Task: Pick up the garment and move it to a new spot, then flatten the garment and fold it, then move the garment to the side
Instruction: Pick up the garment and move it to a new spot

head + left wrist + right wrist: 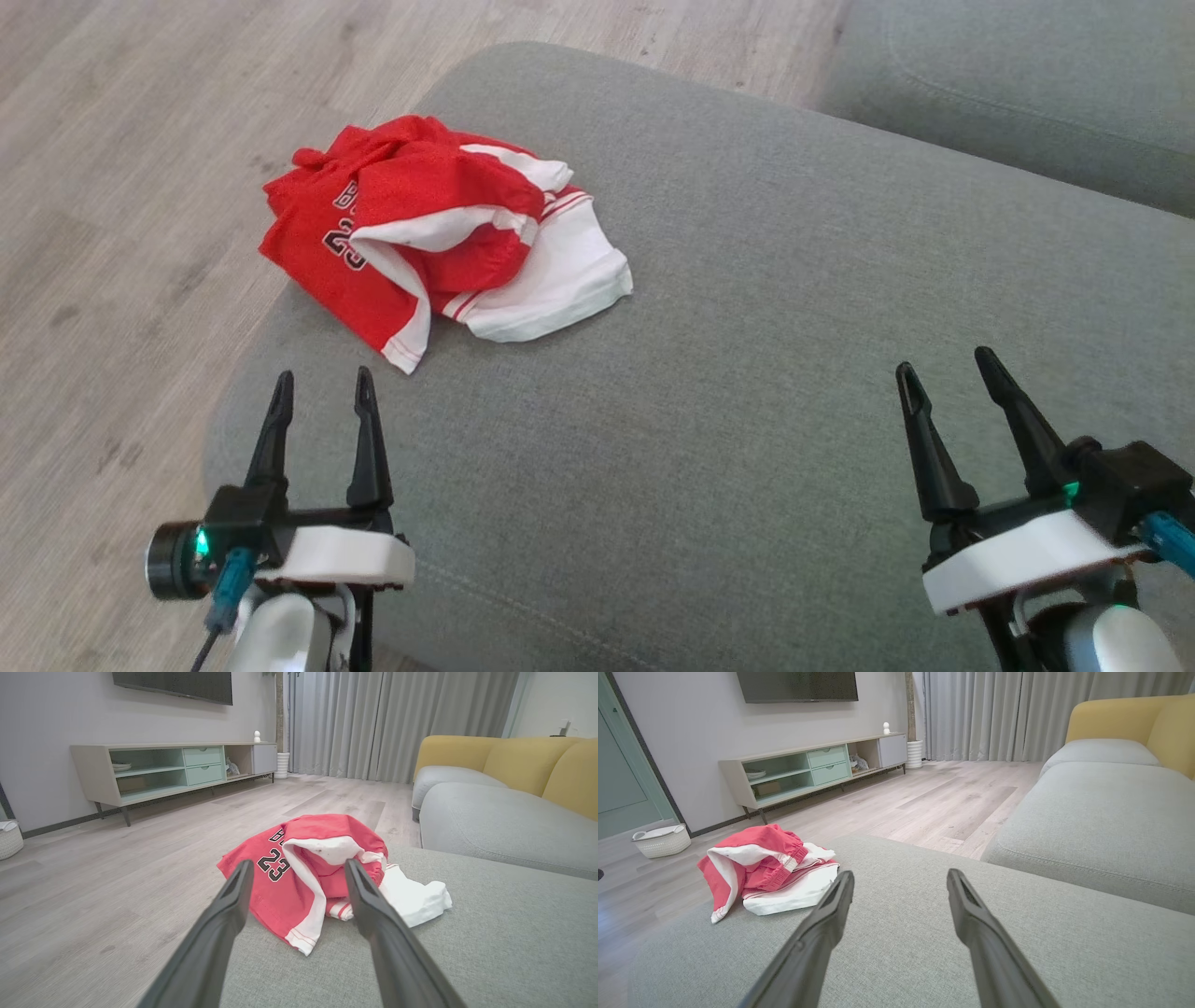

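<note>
The garment [439, 233] is a crumpled red and white piece with black numbers, lying near the left edge of a grey cushion [747, 327]. My left gripper [322, 378] stands open just short of the garment, nothing between its fingers. In the left wrist view the garment [322, 877] lies straight ahead past the left gripper [299, 868]. My right gripper [943, 364] is open over the cushion's right part, far from the garment. In the right wrist view the garment [761, 872] sits to the left of the right gripper [900, 877].
Wooden floor [121, 233] lies left of the cushion, whose rounded edge drops off beside the garment. A second grey cushion [1027, 84] sits at the back right, with yellow backrests [528, 760]. Across the room stand a low TV cabinet [177, 767] and a white basket [661, 841].
</note>
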{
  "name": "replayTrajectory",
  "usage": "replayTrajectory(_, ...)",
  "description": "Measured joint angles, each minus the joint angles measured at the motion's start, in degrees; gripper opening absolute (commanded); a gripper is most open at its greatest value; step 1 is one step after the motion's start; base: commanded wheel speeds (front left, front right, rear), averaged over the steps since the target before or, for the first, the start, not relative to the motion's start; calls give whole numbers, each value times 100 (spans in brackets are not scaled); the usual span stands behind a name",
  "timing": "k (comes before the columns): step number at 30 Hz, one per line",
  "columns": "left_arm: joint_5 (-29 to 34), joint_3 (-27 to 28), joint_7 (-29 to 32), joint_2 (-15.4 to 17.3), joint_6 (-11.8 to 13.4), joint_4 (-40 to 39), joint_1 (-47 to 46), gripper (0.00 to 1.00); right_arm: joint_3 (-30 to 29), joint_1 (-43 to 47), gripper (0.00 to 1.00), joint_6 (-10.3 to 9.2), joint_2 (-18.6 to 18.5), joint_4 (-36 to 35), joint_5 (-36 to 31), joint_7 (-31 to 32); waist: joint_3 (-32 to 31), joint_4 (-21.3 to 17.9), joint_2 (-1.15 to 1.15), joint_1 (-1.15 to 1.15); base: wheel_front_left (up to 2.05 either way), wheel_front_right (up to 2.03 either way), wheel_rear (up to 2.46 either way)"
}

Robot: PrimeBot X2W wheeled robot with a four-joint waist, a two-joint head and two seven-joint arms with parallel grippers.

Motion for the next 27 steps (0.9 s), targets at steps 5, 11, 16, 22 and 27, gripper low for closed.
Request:
replayTrajectory(5, 70, 127, 0, -65, 2, -82, 18, 100, 5, -24, 100, 0, -37, -75, 0, 48, 119, 46, 0, 0, 0, 0, 0)
replayTrajectory(11, 159, 213, 0, -127, 66, -113, -68, 100, 1, -296, 100, 0, -252, -357, -1, 190, 438, -30, 0, 0, 0, 0, 0)
replayTrajectory(16, 159, 365, 0, -159, 102, 168, -701, 100, -60, -511, 100, 0, -548, -710, -7, 437, 901, -109, 0, 0, 0, 0, 0)
replayTrajectory(22, 152, 459, -3, -165, -18, 1302, -2035, 100, -223, -776, 100, 0, -973, -1133, 8, 731, 1582, -200, 0, 2, 0, 0, 0)
replayTrajectory(27, 21, 503, 224, -105, -279, 2530, -3006, 100, -298, -854, 100, 0, -1189, -1246, 107, 811, 2048, -282, 0, 2, 0, 0, 0)
